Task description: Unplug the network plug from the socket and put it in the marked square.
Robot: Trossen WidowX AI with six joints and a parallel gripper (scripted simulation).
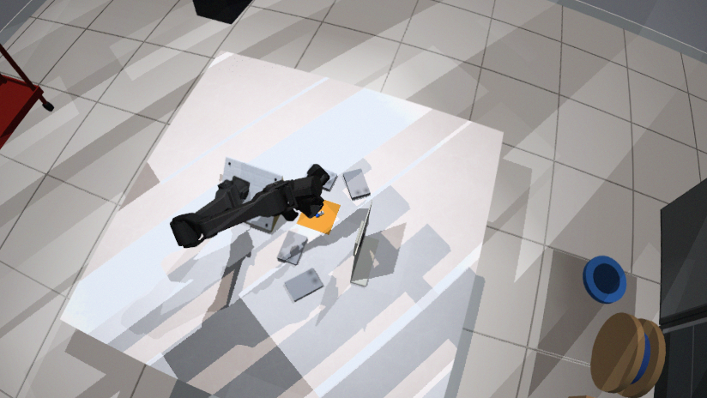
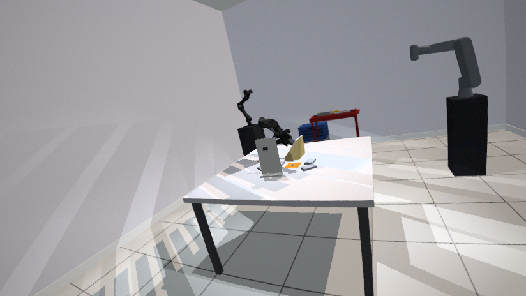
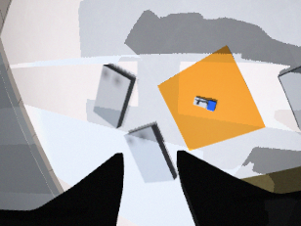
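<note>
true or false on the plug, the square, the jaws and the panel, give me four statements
1. The plug lies inside the orange square. True.
2. The jaws are shut on the plug. False: they stand apart with nothing between them, away from the plug.
3. The panel with the socket lies flat. False: it stands upright.
4. One end of the plug is blue. True.

In the top view the arm (image 1: 247, 208) covers a corner of the orange square (image 1: 329, 222). The wrist view's right edge cuts off a grey block (image 3: 293, 92). From outside, we find the plug (image 2: 292, 164) too small to make out.
</note>
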